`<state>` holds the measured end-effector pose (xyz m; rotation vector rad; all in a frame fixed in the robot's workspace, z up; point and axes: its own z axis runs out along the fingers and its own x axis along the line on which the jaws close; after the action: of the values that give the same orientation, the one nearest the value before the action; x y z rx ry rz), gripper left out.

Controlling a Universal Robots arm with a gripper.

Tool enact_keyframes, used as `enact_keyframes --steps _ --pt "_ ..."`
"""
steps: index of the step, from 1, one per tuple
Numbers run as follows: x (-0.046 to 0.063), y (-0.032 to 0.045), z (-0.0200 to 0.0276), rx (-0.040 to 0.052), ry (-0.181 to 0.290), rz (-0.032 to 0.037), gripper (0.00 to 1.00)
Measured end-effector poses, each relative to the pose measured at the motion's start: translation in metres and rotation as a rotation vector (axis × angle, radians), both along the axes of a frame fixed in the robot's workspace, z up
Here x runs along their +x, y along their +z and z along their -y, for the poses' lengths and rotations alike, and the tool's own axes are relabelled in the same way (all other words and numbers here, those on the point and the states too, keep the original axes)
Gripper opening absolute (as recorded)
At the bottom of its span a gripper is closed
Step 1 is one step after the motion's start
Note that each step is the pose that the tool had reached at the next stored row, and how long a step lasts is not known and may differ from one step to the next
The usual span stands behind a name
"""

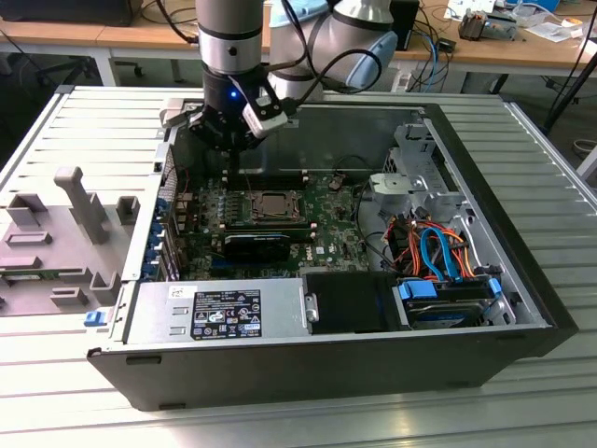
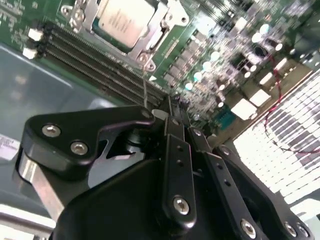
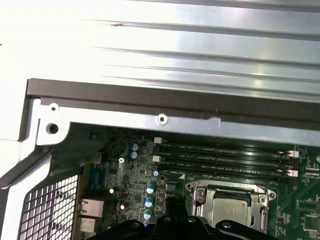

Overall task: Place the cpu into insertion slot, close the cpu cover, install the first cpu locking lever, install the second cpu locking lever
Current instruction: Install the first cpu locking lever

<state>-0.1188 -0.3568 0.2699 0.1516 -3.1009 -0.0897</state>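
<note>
Gripper [image 1: 227, 166] hovering inside case, at 10 o'clock off insertion slot [image 1: 271, 206]; fingers [image 2: 172, 131] clenched, grasping nothing. CPU [image 2: 121, 20] sitting under cpu cover [image 2: 150, 37].

— What do we see around the open computer case [image 1: 522, 233]?

— We see it lying on a ribbed metal table [image 1: 550, 149]. Inside the case, at the near wall, sits the power supply [image 1: 219, 313] with its labelled top, and beside that, toward the exterior view's right, a drive with a blue bracket [image 1: 446, 301].

— And above that drive?

— We see orange and blue cables [image 1: 431, 245] looping up to the grey perforated drive cage [image 1: 420, 168]. The green motherboard [image 1: 322, 215] fills the case floor, with long black memory slots [image 3: 225, 155] in the first wrist view.

— Outside the case?

— On the exterior view's left lies a grey moulded fixture [image 1: 65, 233]; behind the table stand wooden desks [image 1: 103, 33].
</note>
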Motion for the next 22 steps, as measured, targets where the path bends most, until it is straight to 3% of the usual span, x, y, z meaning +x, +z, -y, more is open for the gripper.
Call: enact_keyframes --steps 4,7,8,11,17,22 --pt "0.000 -0.0049 -0.0031 0.0113 0.000 0.0000 0.11" --pt "0.002 -0.0061 -0.0123 0.0116 0.000 0.0000 0.11" --pt "0.003 -0.0066 -0.0134 0.0116 0.001 0.0000 0.11" --pt "0.008 -0.0084 -0.0142 0.0115 0.002 -0.0002 0.11" --pt "0.030 -0.0125 -0.0142 0.0112 0.002 -0.0035 0.11" --pt "0.031 -0.0132 -0.0142 0.0106 0.002 -0.0036 0.11"
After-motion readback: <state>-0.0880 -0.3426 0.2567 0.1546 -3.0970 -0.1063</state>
